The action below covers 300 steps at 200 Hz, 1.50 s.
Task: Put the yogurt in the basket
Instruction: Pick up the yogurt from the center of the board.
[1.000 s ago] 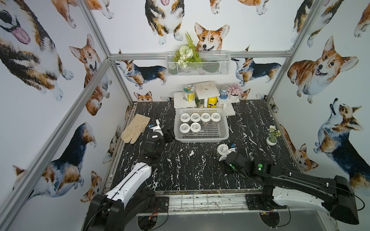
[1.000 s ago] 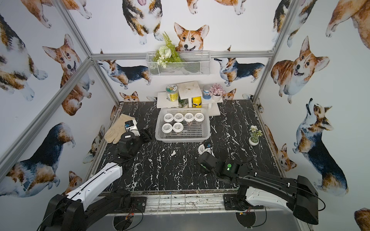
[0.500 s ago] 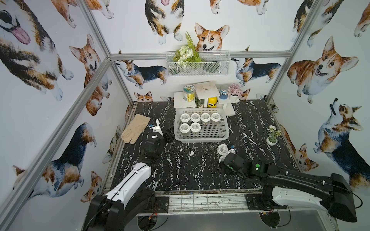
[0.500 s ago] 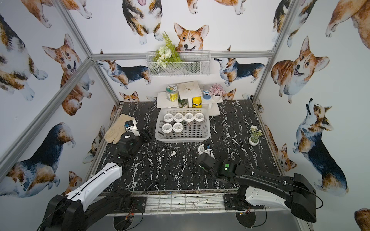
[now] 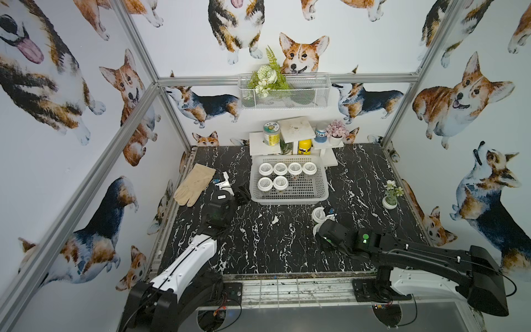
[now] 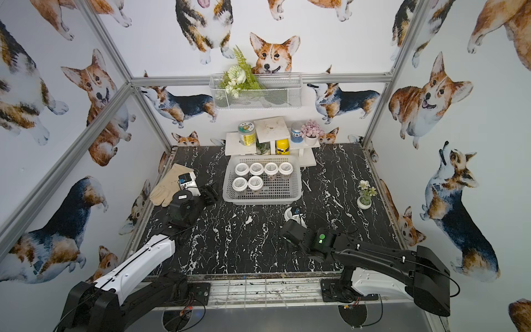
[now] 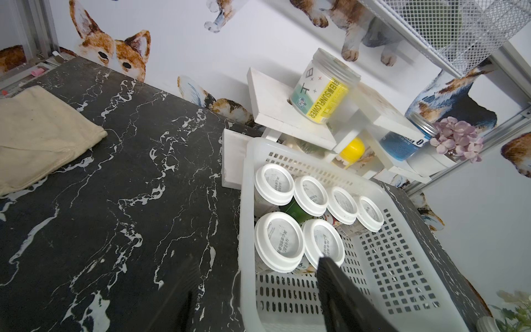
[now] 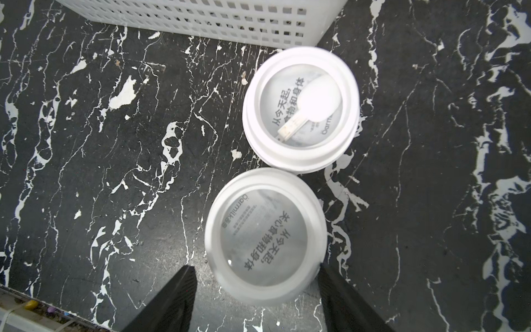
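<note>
My white-shelled left arm (image 5: 189, 258) reaches forward, and my left claw (image 5: 242, 195), black and two-fingered, has its fingers parted. My black right arm (image 5: 416, 254) stretches low toward the middle, wrist bent down. My right claw (image 8: 255, 267), black too, is spread as well.

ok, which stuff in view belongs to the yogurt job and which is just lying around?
Job: white plastic basket; six yogurt cups in it; yogurt cup at the right gripper; second yogurt cup beside it.
Lying about: glove, green-yellow jar, yellow bottle, blue jar, flower pot, wire basket.
</note>
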### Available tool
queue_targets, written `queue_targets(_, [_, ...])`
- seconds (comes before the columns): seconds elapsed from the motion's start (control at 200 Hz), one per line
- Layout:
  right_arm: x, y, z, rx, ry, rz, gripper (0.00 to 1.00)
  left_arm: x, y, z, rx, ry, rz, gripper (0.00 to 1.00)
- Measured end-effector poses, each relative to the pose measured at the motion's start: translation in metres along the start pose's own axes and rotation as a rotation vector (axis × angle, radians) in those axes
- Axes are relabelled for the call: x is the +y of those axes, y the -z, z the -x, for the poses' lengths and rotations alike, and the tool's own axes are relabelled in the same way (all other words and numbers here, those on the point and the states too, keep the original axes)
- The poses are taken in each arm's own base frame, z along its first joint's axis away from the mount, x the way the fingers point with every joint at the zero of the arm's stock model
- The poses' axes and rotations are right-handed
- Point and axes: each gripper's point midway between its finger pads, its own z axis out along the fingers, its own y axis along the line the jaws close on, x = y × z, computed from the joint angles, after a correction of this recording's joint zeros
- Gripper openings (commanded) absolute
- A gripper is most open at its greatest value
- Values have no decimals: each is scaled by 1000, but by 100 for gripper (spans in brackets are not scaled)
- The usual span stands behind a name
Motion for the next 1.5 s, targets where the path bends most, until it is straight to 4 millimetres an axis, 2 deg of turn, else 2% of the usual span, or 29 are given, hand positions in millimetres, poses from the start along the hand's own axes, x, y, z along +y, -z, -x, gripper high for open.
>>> queue_targets(0.26, [2,-3,1,11,7,-11,70,0,0,0,0,0,0,70])
queue_targets(0.48, [2,0,3,-2,2,-7,83,0,0,0,0,-1,0,70])
queue_targets(0.586, [0,3,7,-23,-4,-9,86,0,0,0,0,-1,0,70])
queue_targets(1.101, [-8,0,8,-22,16,-68,83,0,0,0,0,-9,0,70])
queue_targets(1.501, [-4,4,10,-32,49,-36,84,0,0,0,1,-11,1,70])
